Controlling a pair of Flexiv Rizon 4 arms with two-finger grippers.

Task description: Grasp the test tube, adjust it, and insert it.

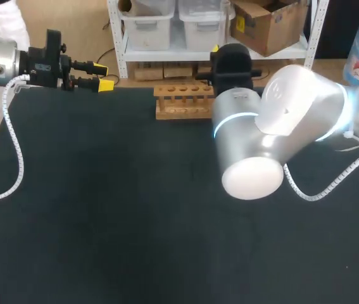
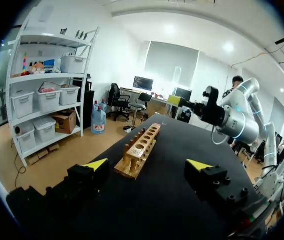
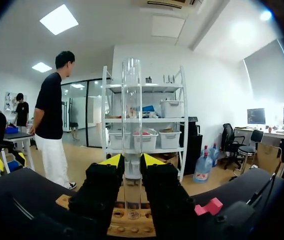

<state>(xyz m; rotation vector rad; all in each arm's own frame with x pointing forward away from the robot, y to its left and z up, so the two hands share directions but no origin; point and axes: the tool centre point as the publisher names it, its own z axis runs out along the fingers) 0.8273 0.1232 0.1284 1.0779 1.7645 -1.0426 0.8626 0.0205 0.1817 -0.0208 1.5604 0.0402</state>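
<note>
right gripper (image 3: 131,161) level, clasping upright test tube (image 3: 131,100)

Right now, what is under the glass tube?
The wooden rack with round holes sits under the tube, which the right gripper holds. The fingers cover much of the rack; whether the tube touches it is unclear.

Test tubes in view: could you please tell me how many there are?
1. The test tube stands upright, gripped in the right claw, its lower end at the wooden rack. The rack's holes seen from the left wrist look empty; others may be hidden.
</note>
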